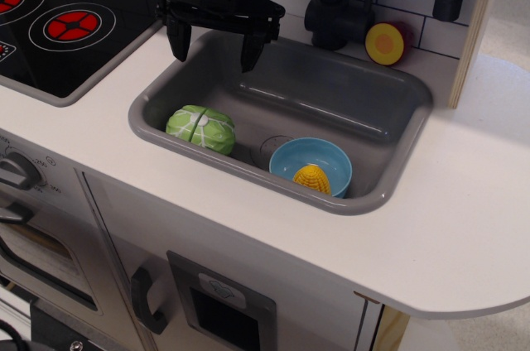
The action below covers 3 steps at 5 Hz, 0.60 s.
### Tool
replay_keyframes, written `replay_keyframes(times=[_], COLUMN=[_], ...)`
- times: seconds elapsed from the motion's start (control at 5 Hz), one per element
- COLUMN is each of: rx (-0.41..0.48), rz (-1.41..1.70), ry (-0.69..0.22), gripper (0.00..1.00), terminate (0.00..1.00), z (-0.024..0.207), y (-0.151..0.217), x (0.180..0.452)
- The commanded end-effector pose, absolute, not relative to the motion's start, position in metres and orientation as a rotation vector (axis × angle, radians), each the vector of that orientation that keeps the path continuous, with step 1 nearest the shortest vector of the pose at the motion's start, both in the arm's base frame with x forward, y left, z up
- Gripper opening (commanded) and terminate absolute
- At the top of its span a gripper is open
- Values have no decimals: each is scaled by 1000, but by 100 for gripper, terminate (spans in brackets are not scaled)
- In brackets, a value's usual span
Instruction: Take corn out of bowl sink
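Hovering: gripper [215, 46], above the sink's back-left corner
Jaws: spread wide, holding nothing
Corn [312, 178]: lying in the bowl [291, 157], well apart from the gripper, toward the sink's front right
Bowl: on the sink [364, 98] floor, against the front wall
Cabbage [200, 128]: front left on the sink floor, near the bowl
Tap [335, 7]: behind the sink
Toy fruit half: beside the tap

- Open air above the bowl [290, 161] and its corn [312, 177].
- Cabbage [200, 129] lies near the bowl's left.
- Sink [368, 202] wall hugs the bowl's front.
- Faucet [335, 3] stands behind.
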<state>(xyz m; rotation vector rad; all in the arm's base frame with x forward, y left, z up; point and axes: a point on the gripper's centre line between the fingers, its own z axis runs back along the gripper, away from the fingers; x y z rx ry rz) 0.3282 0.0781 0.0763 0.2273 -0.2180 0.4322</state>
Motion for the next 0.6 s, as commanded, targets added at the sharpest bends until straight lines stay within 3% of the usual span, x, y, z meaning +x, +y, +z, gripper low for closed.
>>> replay_keyframes(times=[0.0,0.4], rx=[227,138], rz=[432,332], ry=[-218,-196], gripper=[100,100], terminate=[0,0], z=[76,71], y=[78,12], x=[328,314])
